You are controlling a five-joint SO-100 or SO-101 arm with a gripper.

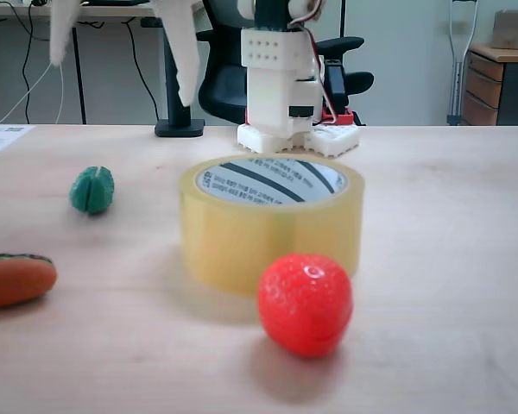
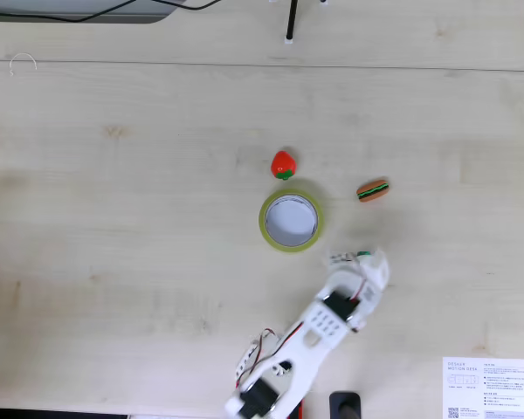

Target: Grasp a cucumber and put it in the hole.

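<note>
Cucumber (image 1: 92,190): lies on the bench, left of the tape roll in the low fixed view; its grooves run up and down and face the camera. I cannot tell which way its long axis runs.
Cucumber from above (image 2: 363,255): just a green sliver at the tool's tip.
Tool (image 1: 121,47): two white fingers hang spread apart above the cucumber, clear of it, holding nothing.
Tool from above (image 2: 358,259): directly over the cucumber, below and right of the roll.
Hole (image 2: 289,219): round opening of the yellowish tape roll (image 1: 272,228), facing up.
Bench (image 2: 113,218): pale wood grain.
Strawberry (image 1: 306,304): just in front of the roll.
Room: office chair (image 1: 220,82) and wooden drawers (image 1: 496,82) behind.
</note>
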